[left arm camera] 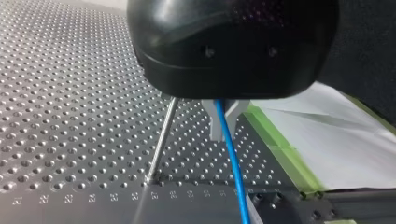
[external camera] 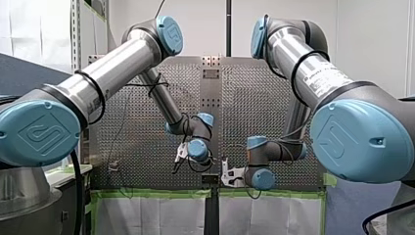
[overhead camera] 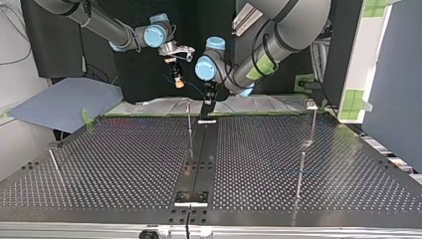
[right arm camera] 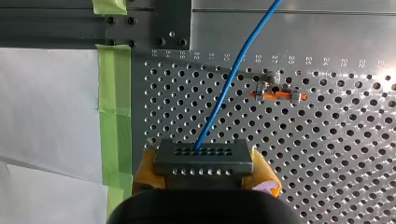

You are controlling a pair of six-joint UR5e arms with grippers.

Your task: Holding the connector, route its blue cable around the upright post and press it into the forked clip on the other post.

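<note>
In the right wrist view my right gripper is shut with its yellow pads on the two ends of a black multi-pin connector. A blue cable leaves the connector and runs away over the perforated plate. In the left wrist view my left gripper is shut on the same blue cable, which hangs down from between its pale fingers. A thin upright post stands just beside that gripper. Both grippers hover close together near the table's edge: my right gripper and my left gripper.
An orange-marked fitting with metal nuts sits on the plate ahead of the connector. Thin posts stand on the perforated table: one near the middle, two at the top view's right. Green tape lines the plate's edge.
</note>
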